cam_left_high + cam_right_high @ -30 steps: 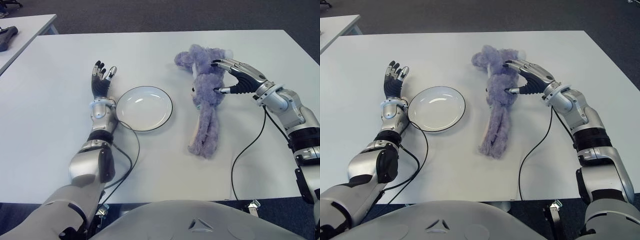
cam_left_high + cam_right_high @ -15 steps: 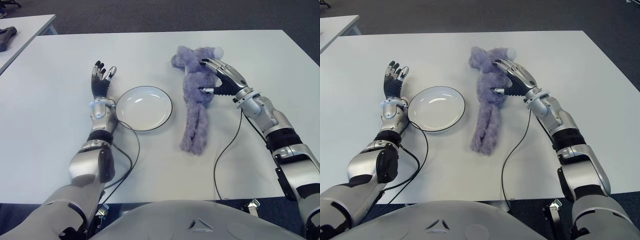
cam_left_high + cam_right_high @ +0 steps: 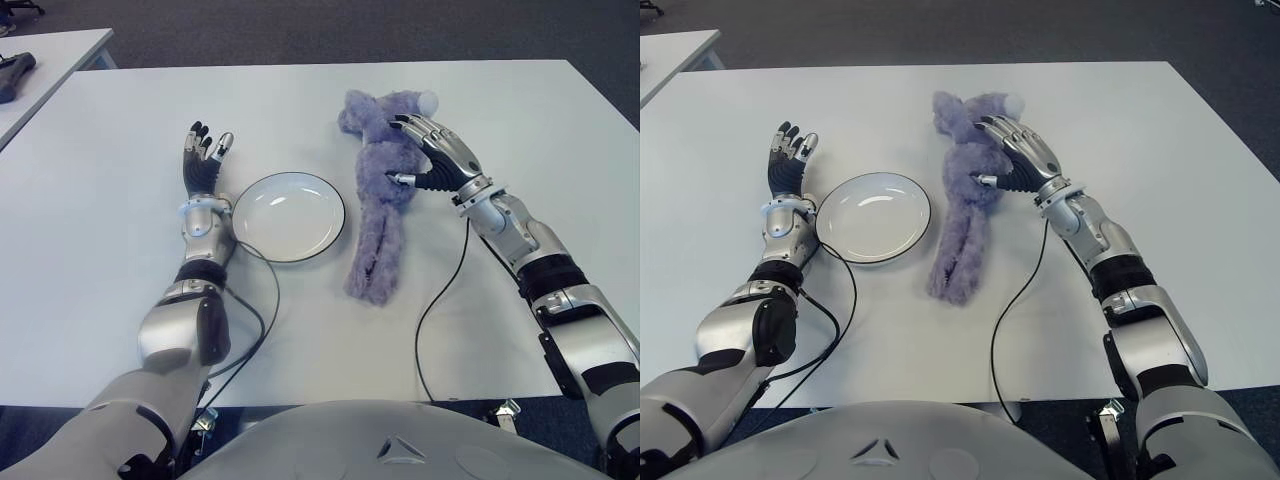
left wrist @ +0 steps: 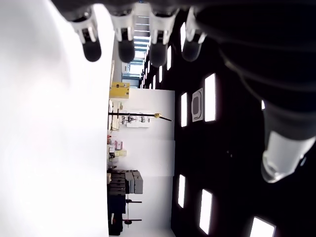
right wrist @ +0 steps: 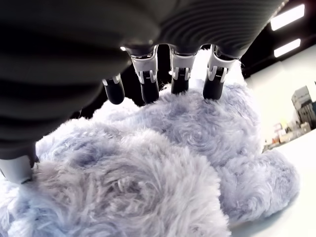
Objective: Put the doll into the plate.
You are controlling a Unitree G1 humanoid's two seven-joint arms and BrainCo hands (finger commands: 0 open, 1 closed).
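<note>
Doll (image 3: 378, 215): on tabletop (image 3: 110, 260), just right of plate (image 3: 288, 216).
Right hand (image 3: 428, 152): fingers open against doll's upper body.
Left hand (image 3: 201, 160): spread, left of plate.

Your doll (image 3: 385, 190) shaggy lavender plush, your plate (image 3: 288, 216) glossy white glazed ceramic with a dark rim, your bench (image 3: 90, 250) smooth matt white, your right robot hand (image 3: 432, 160) brushed metal and black ribbed rubber.

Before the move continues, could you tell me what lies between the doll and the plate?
Only bare table; the eye views show nothing between doll and plate.
</note>
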